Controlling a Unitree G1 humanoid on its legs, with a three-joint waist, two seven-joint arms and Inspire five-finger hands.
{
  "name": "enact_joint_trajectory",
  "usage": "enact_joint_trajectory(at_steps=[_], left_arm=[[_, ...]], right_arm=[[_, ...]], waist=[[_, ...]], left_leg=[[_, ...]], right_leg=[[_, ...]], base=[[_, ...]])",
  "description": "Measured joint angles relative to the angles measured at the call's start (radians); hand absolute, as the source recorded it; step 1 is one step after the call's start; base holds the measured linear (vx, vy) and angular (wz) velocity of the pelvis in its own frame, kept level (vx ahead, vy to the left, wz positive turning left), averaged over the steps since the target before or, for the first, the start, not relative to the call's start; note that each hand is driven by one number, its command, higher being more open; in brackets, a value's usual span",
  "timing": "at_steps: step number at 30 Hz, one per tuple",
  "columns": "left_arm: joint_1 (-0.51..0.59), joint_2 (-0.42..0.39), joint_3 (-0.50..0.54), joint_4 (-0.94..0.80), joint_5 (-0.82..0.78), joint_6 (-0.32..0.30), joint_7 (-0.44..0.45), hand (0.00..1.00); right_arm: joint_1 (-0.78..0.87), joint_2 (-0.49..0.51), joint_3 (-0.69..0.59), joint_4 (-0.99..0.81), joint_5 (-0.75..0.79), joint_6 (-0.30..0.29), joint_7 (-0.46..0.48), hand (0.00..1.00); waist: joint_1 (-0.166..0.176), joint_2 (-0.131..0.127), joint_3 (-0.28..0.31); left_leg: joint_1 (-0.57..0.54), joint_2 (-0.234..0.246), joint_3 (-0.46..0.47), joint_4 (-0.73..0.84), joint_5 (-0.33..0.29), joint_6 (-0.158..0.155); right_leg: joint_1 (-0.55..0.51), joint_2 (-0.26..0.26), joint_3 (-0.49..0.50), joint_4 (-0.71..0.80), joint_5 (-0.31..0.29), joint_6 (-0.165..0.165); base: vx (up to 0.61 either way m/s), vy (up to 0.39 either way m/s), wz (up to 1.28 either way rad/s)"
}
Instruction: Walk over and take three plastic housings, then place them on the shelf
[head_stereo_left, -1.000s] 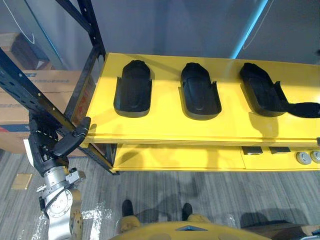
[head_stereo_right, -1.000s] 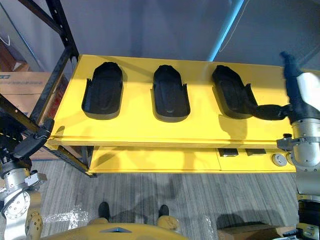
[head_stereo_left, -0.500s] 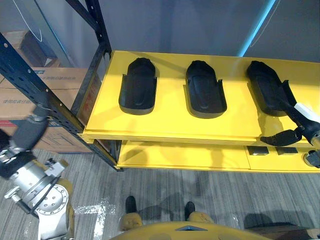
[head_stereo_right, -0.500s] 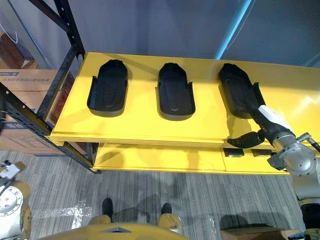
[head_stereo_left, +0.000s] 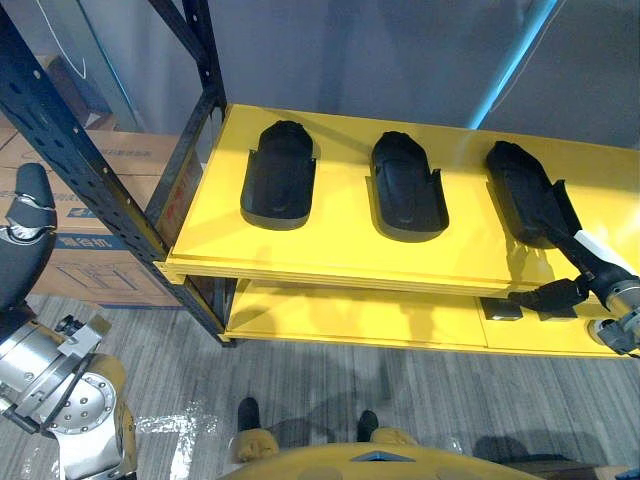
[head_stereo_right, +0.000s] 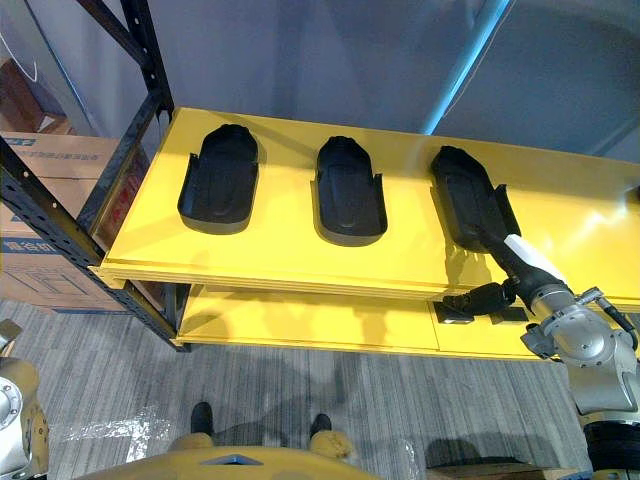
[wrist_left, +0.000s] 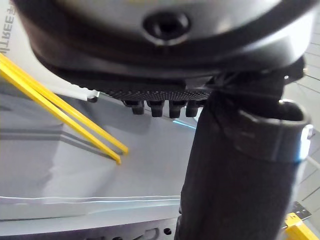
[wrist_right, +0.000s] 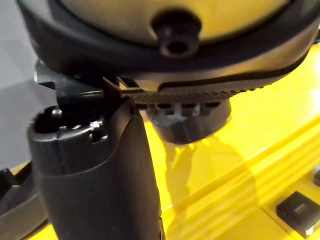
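Bright overhead light, soft shadows.

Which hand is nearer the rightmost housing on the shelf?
Right. The right hand is at the front edge of the shelf, just before the rightmost housing. The left hand is past the shelf's left end, by the black rack post.

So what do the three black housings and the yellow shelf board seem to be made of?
Housings: moulded plastic by the look, matt black with soft highlights on rounded shells. Shelf board: probably painted or coated sheet metal, smooth yellow with pale reflections. Wood underneath can't be excluded.
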Motion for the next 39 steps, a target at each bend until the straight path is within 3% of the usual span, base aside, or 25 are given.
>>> enact_joint_trajectory(at_steps=[11, 14, 16, 21, 23, 28, 31, 33, 39], left_arm=[[0.007, 0.012, -0.008, 0.014, -0.017, -0.002, -0.020, 1.00], [0.007, 0.019, -0.008, 0.026, -0.035, -0.002, -0.014, 1.00], [0.008, 0.019, -0.009, 0.032, -0.031, -0.002, 0.006, 1.00], [0.007, 0.019, -0.016, 0.032, -0.020, -0.003, 0.092, 1.00], [0.004, 0.019, -0.014, 0.032, 0.009, -0.007, 0.115, 1.00], [-0.005, 0.016, 0.006, 0.032, 0.011, -0.009, 0.168, 1.00], [-0.008, 0.012, 0.024, 0.032, 0.020, -0.009, 0.188, 1.00], [-0.029, -0.010, 0.025, 0.032, 0.045, -0.008, 0.193, 1.00], [-0.031, -0.021, 0.026, 0.038, 0.022, 0.036, 0.147, 1.00]], right_arm=[[0.024, 0.000, 0.001, 0.012, -0.022, 0.000, 0.012, 1.00], [0.024, 0.000, 0.005, 0.025, -0.054, -0.004, -0.035, 1.00], [0.024, 0.000, 0.006, 0.040, -0.115, -0.021, -0.108, 1.00], [-0.019, 0.000, -0.005, 0.062, -0.167, -0.162, -0.444, 1.00], [-0.050, 0.003, -0.044, 0.044, -0.165, -0.225, -0.532, 1.00], [-0.121, 0.124, -0.151, -0.062, -0.155, -0.288, -0.661, 1.00], [-0.125, 0.182, -0.157, -0.081, -0.202, -0.277, -0.667, 1.00], [-0.105, 0.216, -0.156, -0.078, -0.247, -0.234, -0.663, 1.00], [-0.080, 0.242, -0.156, -0.034, -0.206, -0.166, -0.624, 1.00]], waist=[[0.002, -0.002, -0.009], [0.003, -0.003, -0.011], [0.003, -0.003, -0.012], [-0.004, 0.014, -0.035], [-0.003, 0.024, -0.047], [-0.002, 0.043, -0.066], [-0.005, 0.043, -0.068], [-0.002, 0.045, -0.068], [-0.008, 0.061, -0.078]], left_leg=[[0.018, 0.000, 0.002, 0.000, -0.007, -0.008], [0.018, 0.000, 0.003, 0.000, -0.007, -0.007], [0.018, 0.000, 0.003, 0.000, -0.005, -0.006], [0.017, 0.000, 0.005, 0.000, -0.005, -0.004], [0.017, 0.000, 0.004, 0.000, -0.005, -0.004], [0.019, 0.000, 0.000, 0.000, -0.004, -0.003], [0.022, -0.001, -0.001, 0.000, -0.002, -0.001], [0.024, -0.004, -0.001, 0.000, -0.001, 0.000], [0.032, -0.004, 0.001, 0.000, -0.005, -0.006]], right_leg=[[0.015, 0.000, 0.002, -0.001, -0.009, -0.004], [0.015, 0.000, 0.004, -0.002, -0.009, -0.003], [0.015, 0.000, 0.004, -0.002, -0.004, -0.005], [0.014, 0.000, 0.004, -0.005, -0.003, -0.002], [0.013, 0.000, 0.004, -0.005, -0.002, -0.002], [0.018, 0.000, -0.002, -0.005, -0.003, -0.003], [0.019, -0.001, -0.002, -0.003, -0.002, -0.003], [0.021, -0.004, -0.001, -0.002, -0.003, -0.003], [0.027, -0.004, 0.001, -0.002, -0.009, -0.003]], base=[[0.00, 0.000, 0.00], [0.00, 0.000, 0.00], [0.00, 0.000, 0.00], [0.00, 0.000, 0.00], [0.00, 0.000, 0.00], [0.00, 0.000, 0.01], [0.00, 0.000, 0.00], [-0.03, 0.001, 0.00], [0.00, 0.000, 0.00]])
